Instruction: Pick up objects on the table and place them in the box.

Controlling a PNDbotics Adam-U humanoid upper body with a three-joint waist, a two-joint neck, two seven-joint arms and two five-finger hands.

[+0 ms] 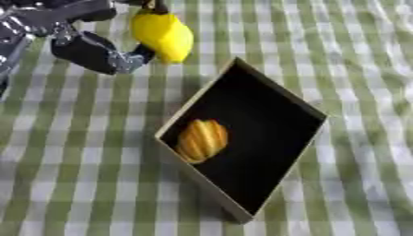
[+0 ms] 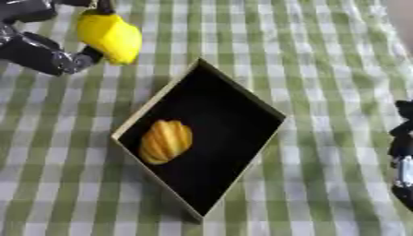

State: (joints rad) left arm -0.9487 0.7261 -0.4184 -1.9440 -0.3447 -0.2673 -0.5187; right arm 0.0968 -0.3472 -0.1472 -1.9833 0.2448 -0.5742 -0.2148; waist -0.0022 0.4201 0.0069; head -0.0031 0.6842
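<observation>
Above the bench's (image 1: 80, 184) green-checked cloth, near the box's (image 1: 190, 173) far corner, the left hand (image 1: 97, 53) grips a smooth bright yellow lemon (image 1: 164, 34). Inside the black-lined box lies a ridged orange-yellow croissant (image 1: 202, 139). At the right edge, the right hand (image 2: 401, 152) shows; its fingers' state cannot be told.

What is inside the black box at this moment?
Inside the box lies one ridged orange-yellow object, near its left wall. The rest of the dark floor shows nothing else; the strip behind the near wall is hidden.
</observation>
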